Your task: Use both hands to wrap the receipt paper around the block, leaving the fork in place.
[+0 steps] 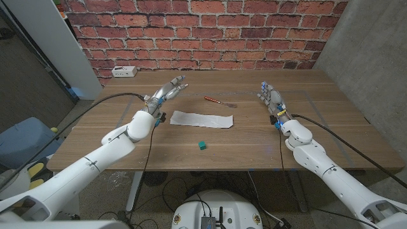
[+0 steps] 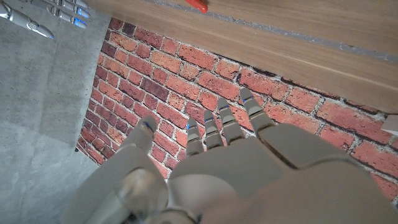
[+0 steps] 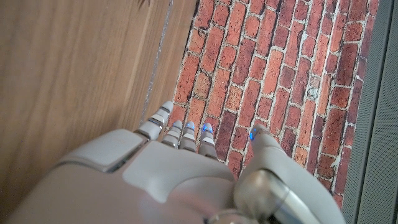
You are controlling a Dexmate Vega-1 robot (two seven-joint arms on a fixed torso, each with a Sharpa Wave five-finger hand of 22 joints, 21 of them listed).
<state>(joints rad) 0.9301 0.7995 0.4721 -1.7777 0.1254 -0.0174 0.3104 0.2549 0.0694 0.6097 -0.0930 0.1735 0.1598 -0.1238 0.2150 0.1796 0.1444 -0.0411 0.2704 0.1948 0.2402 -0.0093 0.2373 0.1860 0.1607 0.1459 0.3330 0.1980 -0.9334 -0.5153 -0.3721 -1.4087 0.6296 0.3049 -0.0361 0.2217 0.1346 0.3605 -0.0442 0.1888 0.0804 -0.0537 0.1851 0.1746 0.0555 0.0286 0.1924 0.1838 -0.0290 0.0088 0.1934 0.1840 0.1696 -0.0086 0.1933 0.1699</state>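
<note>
While both hands hover apart over the table [image 1: 127, 162], the left hand [image 1: 166, 91] and right hand [image 1: 270, 98] hold nothing, fingers spread. Between them lies the receipt paper [image 1: 201, 119], flat; the green block [image 1: 201, 145] sits near its front edge, the fork [image 1: 215, 100] behind it.
</note>
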